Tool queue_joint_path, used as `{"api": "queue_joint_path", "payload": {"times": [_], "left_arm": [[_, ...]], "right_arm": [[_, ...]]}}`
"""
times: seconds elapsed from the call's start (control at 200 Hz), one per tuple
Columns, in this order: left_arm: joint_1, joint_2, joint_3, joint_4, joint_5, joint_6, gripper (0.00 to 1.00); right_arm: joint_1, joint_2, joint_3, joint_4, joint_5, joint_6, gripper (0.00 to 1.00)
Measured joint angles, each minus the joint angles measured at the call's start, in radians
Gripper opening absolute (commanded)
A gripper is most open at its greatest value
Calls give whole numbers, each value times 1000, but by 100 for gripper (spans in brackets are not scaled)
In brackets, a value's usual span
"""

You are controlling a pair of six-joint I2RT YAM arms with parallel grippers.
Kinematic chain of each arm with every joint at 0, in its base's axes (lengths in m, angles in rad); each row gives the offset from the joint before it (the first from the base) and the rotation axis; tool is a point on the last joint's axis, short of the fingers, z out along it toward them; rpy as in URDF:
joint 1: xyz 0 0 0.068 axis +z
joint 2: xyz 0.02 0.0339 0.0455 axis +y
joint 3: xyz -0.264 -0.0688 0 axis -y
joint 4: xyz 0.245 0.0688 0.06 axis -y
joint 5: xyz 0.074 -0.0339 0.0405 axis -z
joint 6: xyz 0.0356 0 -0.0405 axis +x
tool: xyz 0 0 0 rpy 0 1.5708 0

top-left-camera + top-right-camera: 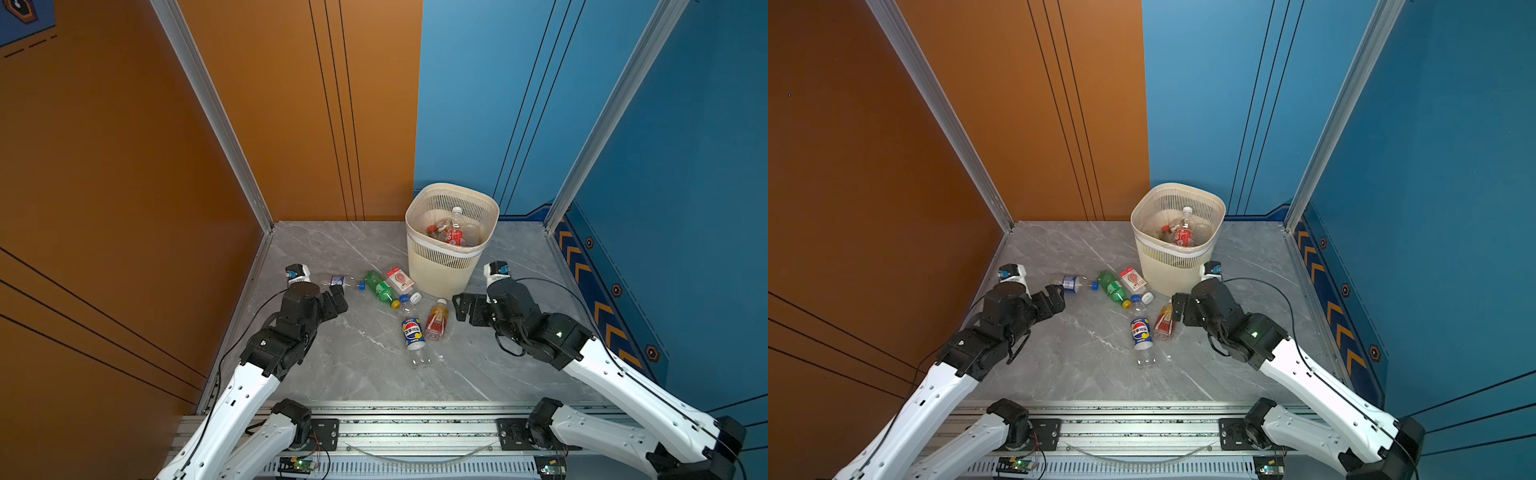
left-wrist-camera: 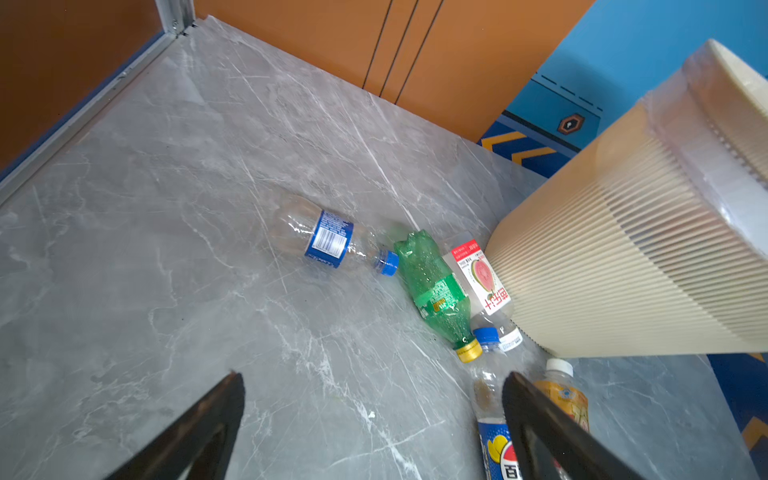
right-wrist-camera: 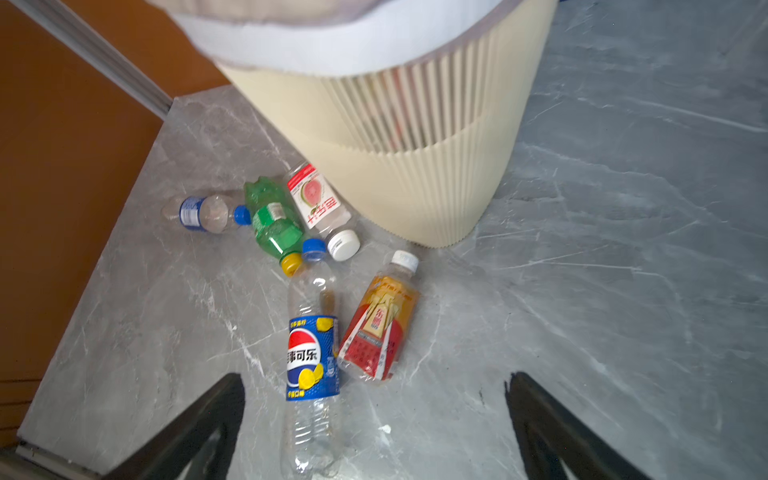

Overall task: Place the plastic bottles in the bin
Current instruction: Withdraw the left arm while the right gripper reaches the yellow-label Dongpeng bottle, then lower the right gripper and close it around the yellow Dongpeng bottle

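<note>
The cream slatted bin [image 1: 440,274] stands at the back of the grey table with several bottles [image 1: 455,232] inside it. In front of it lie several plastic bottles: a clear one with a blue label [image 1: 338,280], a green one [image 1: 380,289], a guava-label one [image 1: 400,280], a Pepsi one [image 1: 413,332] and an orange-and-red one [image 1: 437,322]. My left gripper [image 1: 340,298] hovers open just beside the blue-label bottle [image 2: 328,239]. My right gripper [image 1: 461,308] is open to the right of the orange-and-red bottle [image 3: 380,328], holding nothing.
Orange walls close off the left and back left, blue walls the back right and right. An aluminium rail [image 1: 374,424] carrying both arm bases runs along the front edge. Bare marble tabletop [image 1: 353,374] lies between the bottles and the rail.
</note>
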Motion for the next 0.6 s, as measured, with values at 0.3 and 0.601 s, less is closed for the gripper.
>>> {"api": "queue_joint_path", "payload": {"times": [0.3,0.601], "left_arm": [[84,-21,-58,-7,56,-33,98],[152,-68,-79,-23,107,-35,98]], "right_arm": [[165,243,0,25,81,185,98],[87,332,-13,112,91,251,96]]}}
